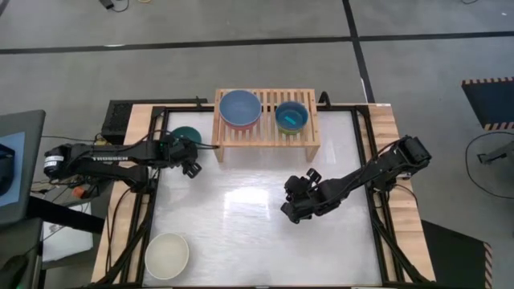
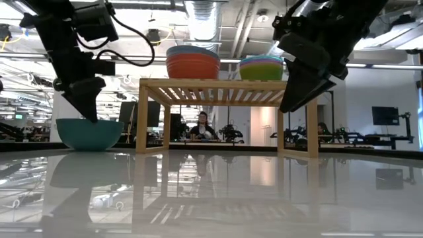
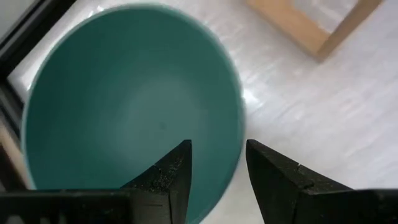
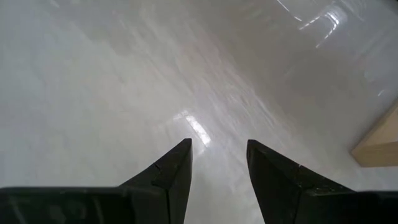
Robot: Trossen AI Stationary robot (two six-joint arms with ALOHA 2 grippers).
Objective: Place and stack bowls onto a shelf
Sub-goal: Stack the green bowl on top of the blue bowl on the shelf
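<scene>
We see 2 bowl stacks on the shelf [image 1: 266, 136], while our parted left gripper [image 3: 217, 177] straddles the green bowl's [image 1: 185, 135] rim, the cream bowl [image 1: 167, 255] waits, and the right gripper [image 4: 217, 177] hovers parted, empty.

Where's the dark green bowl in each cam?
High view: dark green bowl on the table left of the shelf, left gripper at its near edge.
Low view: far left, beside the shelf leg.
Left wrist: fills about the left half of the frame, rim between the fingers.
Right wrist: not in it.
Landmark: the shelf.
</scene>
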